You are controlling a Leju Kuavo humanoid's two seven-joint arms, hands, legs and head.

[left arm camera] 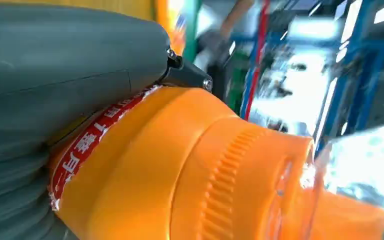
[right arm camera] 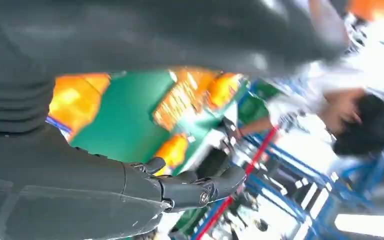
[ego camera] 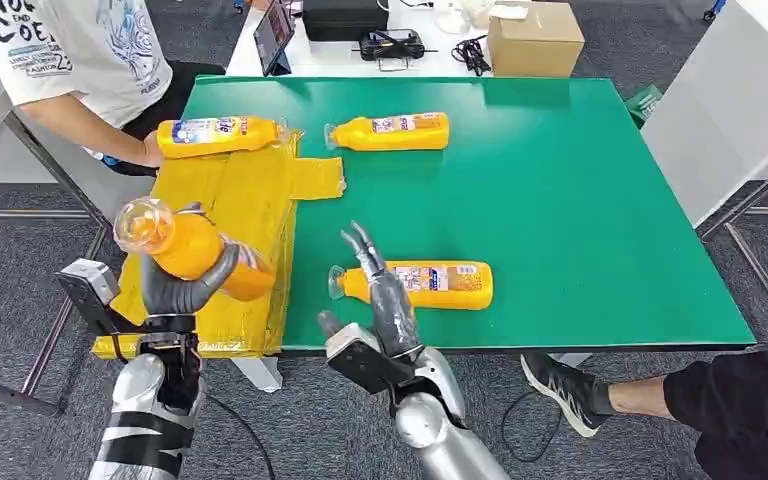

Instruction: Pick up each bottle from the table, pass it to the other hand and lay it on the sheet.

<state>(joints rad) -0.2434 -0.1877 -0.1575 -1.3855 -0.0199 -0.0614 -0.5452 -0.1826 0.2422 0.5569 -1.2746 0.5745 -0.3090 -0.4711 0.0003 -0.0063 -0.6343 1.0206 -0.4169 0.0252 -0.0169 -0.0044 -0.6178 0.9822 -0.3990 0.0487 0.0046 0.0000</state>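
My left hand [ego camera: 185, 290] grips an orange bottle [ego camera: 192, 248] around its body, held above the near part of the yellow sheet [ego camera: 245, 195] with its clear cap to the left. The left wrist view shows the same bottle [left arm camera: 180, 170] close up against my left hand [left arm camera: 55, 80]. My right hand [ego camera: 385, 300] is open with fingers spread, hovering over the table's near edge just in front of a second bottle [ego camera: 425, 284] lying on the green table [ego camera: 580, 200]. A third bottle [ego camera: 392, 131] lies at the far side. Another bottle [ego camera: 215, 134] lies on the sheet's far end. My right hand [right arm camera: 180, 187] holds nothing.
A person in a white shirt [ego camera: 80, 45] sits at the far left, one hand touching the bottle on the sheet. A cardboard box [ego camera: 534, 38] and electronics stand on a white table behind. Another person's leg and shoe [ego camera: 560, 385] are at the near right.
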